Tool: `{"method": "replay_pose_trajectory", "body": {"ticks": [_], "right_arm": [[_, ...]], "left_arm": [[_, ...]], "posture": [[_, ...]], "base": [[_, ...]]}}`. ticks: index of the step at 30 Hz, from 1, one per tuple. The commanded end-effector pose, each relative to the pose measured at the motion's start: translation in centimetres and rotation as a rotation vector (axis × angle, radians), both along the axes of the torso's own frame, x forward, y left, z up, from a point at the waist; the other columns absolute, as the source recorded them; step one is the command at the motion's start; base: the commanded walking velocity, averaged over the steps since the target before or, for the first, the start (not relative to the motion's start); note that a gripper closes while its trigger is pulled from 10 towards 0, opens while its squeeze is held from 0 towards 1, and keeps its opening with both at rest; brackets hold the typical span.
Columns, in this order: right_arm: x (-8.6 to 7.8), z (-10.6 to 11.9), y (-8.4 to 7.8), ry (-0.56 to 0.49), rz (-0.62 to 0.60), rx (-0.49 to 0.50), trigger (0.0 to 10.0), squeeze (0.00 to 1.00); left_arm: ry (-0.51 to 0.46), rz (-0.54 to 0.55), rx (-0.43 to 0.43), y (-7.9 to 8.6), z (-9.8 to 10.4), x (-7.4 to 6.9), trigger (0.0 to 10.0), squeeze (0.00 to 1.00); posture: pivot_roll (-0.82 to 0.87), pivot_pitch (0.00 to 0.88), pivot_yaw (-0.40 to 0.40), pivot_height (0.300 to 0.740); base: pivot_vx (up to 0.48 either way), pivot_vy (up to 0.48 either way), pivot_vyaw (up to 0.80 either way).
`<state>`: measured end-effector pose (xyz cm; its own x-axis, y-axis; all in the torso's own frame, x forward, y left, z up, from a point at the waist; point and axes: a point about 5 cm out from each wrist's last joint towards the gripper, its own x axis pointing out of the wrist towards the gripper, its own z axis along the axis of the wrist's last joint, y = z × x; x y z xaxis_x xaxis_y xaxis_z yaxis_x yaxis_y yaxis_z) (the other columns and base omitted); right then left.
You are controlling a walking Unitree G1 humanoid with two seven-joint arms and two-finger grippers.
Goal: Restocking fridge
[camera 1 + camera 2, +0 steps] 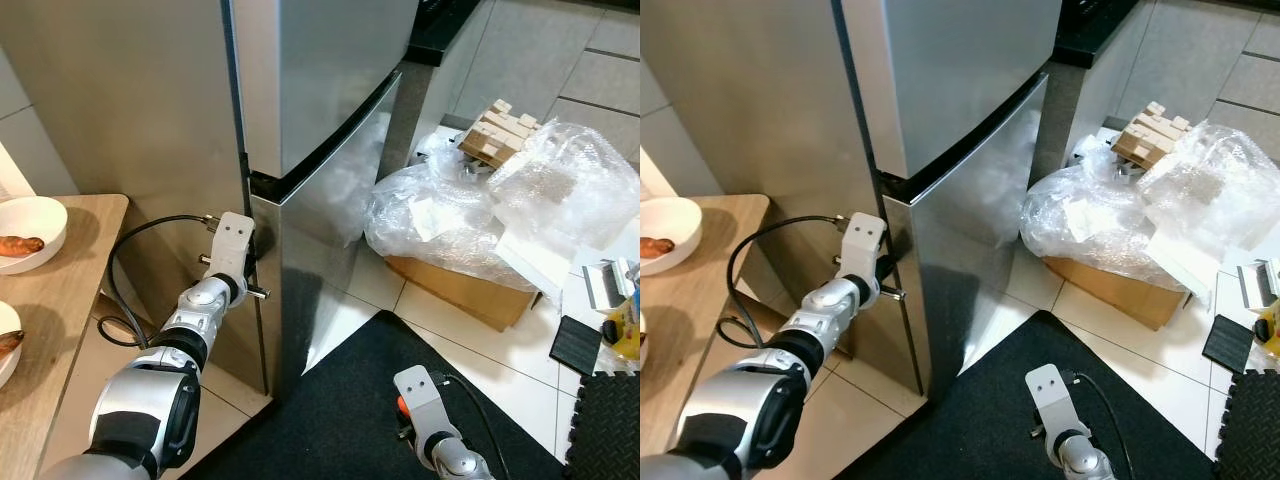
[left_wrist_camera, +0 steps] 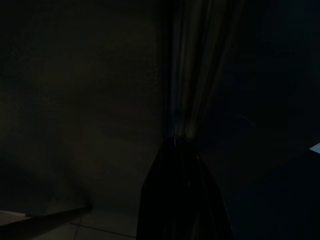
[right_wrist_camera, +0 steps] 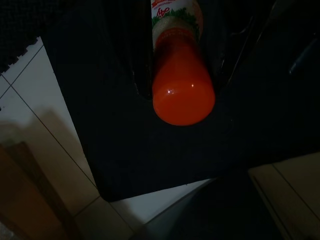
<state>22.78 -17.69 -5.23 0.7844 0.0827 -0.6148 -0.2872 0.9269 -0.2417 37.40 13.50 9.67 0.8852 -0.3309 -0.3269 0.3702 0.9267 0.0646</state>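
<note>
Fridge: the tall steel fridge point(image 1: 320, 90) stands shut, its lower door point(image 1: 330, 240) meeting the upper one at a dark seam, beside the wooden worktop point(image 1: 60, 330).
Step in hand: judged to be opening the lower door so the bottle can go in.
Left gripper: the left gripper point(image 1: 258, 262) sits at the lower door's front corner, just under the seam; whether its fingers are parted or hooked on the edge I cannot tell, as the wrist view is too dark.
Doing it well: get a finger behind the door edge, then pull outward in an arc round the hinge, steadily, with the right arm kept low and clear of the swing.
Right gripper: the right gripper point(image 3: 182, 75) hangs over the black mat point(image 1: 370, 400), clamped round the orange bottle point(image 3: 182, 90).
Writing: the bottle's label point(image 3: 175, 12) shows red script and green leaves, too cropped to read.
</note>
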Motion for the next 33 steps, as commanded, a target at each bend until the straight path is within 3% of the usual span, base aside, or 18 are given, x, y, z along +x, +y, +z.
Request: {"method": "replay_pose_trajectory", "body": {"ticks": [1,33], "right_arm": [[-0.3,-0.1,-0.2,-0.002,-0.021,0.009,10.0,0.0],[-0.3,-0.1,-0.1,-0.005,-0.008,0.01,10.0,0.0]], "left_arm": [[-0.041,-0.144,-0.013,-3.4,0.9,0.1,10.0,0.0],[-0.04,-0.266,-0.003,-6.4,0.4,-0.7,10.0,0.0]], "posture": [[-0.16,0.083,-0.006,0.74],[-0.16,0.064,-0.002,0.74]], "base": [[0.0,0.0,0.0],[0.0,0.0,0.0]]}}
